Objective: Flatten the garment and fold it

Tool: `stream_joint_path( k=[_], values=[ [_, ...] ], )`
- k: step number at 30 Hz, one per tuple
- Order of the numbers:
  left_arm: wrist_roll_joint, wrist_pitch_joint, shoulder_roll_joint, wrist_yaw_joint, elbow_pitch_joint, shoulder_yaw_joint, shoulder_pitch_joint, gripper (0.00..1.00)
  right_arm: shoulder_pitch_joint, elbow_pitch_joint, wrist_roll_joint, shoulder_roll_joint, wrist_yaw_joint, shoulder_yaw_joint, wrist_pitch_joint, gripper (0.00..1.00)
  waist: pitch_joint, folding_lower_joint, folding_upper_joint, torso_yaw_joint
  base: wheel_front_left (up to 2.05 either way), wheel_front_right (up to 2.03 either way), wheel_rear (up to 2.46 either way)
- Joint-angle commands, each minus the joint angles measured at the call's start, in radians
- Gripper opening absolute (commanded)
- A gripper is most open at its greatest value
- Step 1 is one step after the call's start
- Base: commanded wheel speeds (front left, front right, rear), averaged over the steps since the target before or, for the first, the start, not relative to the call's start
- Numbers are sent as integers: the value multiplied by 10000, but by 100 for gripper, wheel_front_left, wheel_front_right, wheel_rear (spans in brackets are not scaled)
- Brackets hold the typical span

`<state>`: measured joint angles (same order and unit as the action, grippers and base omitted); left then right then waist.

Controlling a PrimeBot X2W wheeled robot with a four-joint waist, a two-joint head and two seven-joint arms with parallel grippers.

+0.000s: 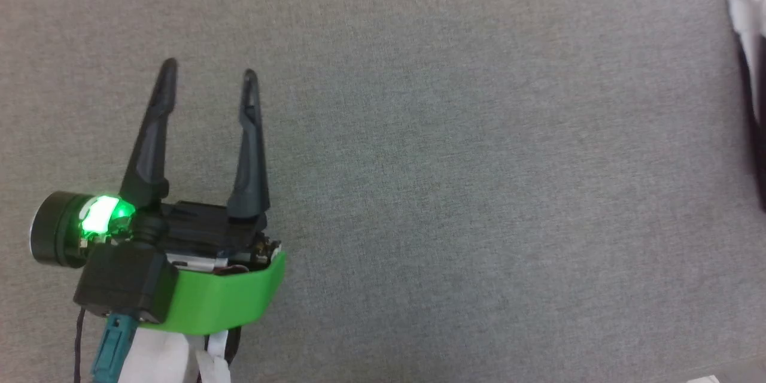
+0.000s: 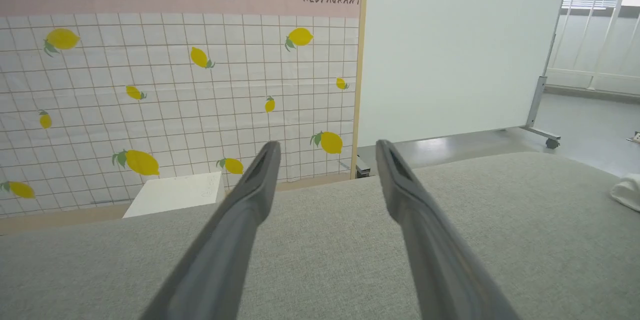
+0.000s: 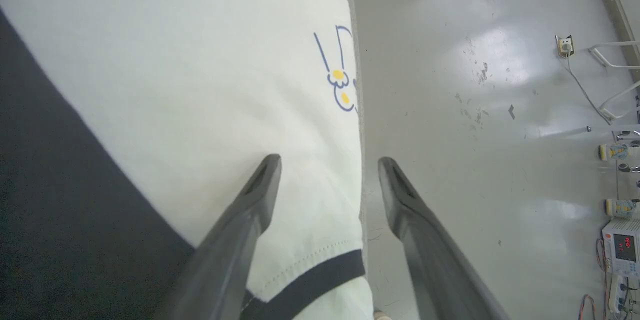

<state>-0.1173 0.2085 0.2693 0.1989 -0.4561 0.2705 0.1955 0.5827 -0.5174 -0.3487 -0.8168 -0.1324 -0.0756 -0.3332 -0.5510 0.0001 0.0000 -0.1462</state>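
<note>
The garment (image 3: 175,85) lies under my right gripper (image 3: 327,160): a white panel with a small blue-and-yellow print, a black section to its left and a black band at the hem. This gripper is open and holds nothing; one finger hangs over the white cloth, the other over the floor past the surface's edge. A white and black strip of the garment (image 1: 751,42) shows at the far right of the head view. My left gripper (image 1: 209,69) stands open and empty over the grey surface (image 1: 449,161), far to the garment's left. A white fold of the garment (image 2: 627,192) sits off to the right of the left gripper (image 2: 327,144).
A rigid white box (image 2: 175,192) stands beyond the far edge of the surface, before a lemon-print wall cloth (image 2: 175,95). A wheeled whiteboard (image 2: 450,50) is behind. Glossy floor (image 3: 475,135) drops away beside the garment, with a wall socket (image 3: 565,45) and equipment (image 3: 622,247).
</note>
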Motion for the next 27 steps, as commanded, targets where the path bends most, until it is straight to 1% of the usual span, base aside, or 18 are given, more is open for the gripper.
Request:
stream_joint_path(
  k=[1, 5, 7, 10, 14, 19, 22, 27],
  values=[
    [-147, 115, -85, 102, 63, -65, -2, 100, 155, -87, -71, 63, 17, -61, 118, 100, 369, -1, 0, 20, 0, 0, 0],
    [-307, 300, -240, 284, 297, -216, -300, 100, 52, -87, -286, 206, 17, -120, 435, 100, 1021, -1, 0, 75, 0, 0, 0],
    [-341, 365, -307, 399, 419, -309, -472, 100, -36, 42, -483, 387, 17, -20, 606, 100, 1346, -1, 0, 114, 0, 0, 0],
    [-493, 444, -415, 487, 648, -415, -847, 100, -399, 438, -738, 725, 17, 190, 818, 100, 1956, -1, 0, 213, 0, 0, 0],
    [-678, 492, -464, 505, 982, -527, -1375, 100, -1251, 1276, -950, 1212, 17, 520, 934, 100, 2709, -1, 0, 390, 0, 0, 0],
    [-840, 517, -472, 455, 1373, -605, -1984, 100, -2620, 2837, -914, 2161, 17, 1042, 1059, 100, 3618, -1, 0, 638, 0, 0, 0],
    [-957, 522, -492, 399, 1554, -610, -2297, 100, -3443, 3993, -663, 3026, 17, 1456, 1226, 100, 4100, -1, 0, 803, 0, 0, 0],
    [-925, 526, -396, 294, 1877, -502, -2725, 100, -4772, 5679, 4, 4550, 17, 1858, 1470, 100, 4718, -1, 0, 1068, 0, 0, 0]
  ],
)
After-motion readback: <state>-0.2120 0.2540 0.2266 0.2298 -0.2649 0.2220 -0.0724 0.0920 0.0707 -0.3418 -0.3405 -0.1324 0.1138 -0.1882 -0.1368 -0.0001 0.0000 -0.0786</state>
